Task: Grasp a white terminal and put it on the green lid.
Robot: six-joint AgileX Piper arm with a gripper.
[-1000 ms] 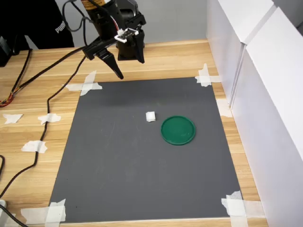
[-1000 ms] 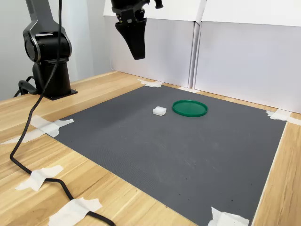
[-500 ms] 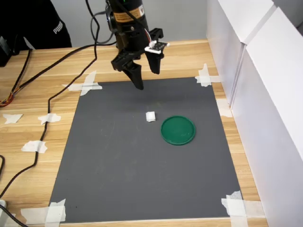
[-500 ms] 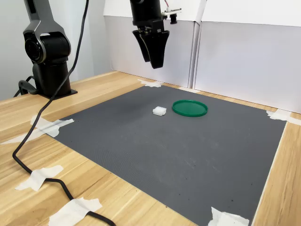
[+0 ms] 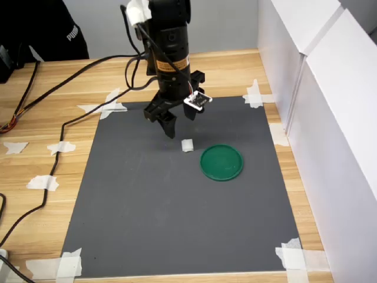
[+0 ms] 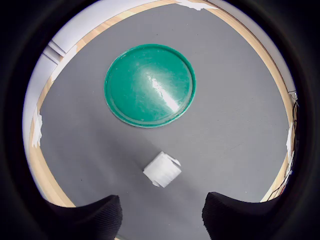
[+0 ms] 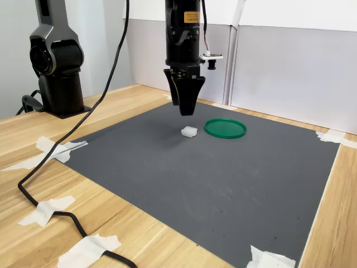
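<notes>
The white terminal point(image 5: 187, 145) point(image 7: 189, 132) lies on the dark grey mat, a short gap from the green lid point(image 5: 221, 163) point(image 7: 225, 128), which rests flat with nothing on it. My gripper point(image 5: 179, 125) point(image 7: 187, 111) points down and hovers just above the terminal, slightly toward the mat's far edge in the first exterior view. In the wrist view the terminal point(image 6: 162, 169) sits ahead of my gripper point(image 6: 162, 220), with the lid point(image 6: 149, 85) beyond it. The two fingertips point(image 6: 90, 220) stand wide apart and hold nothing. The gripper is open.
The grey mat point(image 5: 147, 206) is taped to a wooden table point(image 5: 35, 118). White panels point(image 5: 318, 88) wall the first exterior view's right side. A black cable point(image 5: 59, 135) trails across that view's left, among tape pieces. The arm's base point(image 7: 56, 61) stands at the second exterior view's left.
The arm has swung from the mat's far edge, as the first exterior view shows it, toward the mat's middle. It has also dropped, so the gripper now hangs just over the terminal. Terminal and lid have not moved.
</notes>
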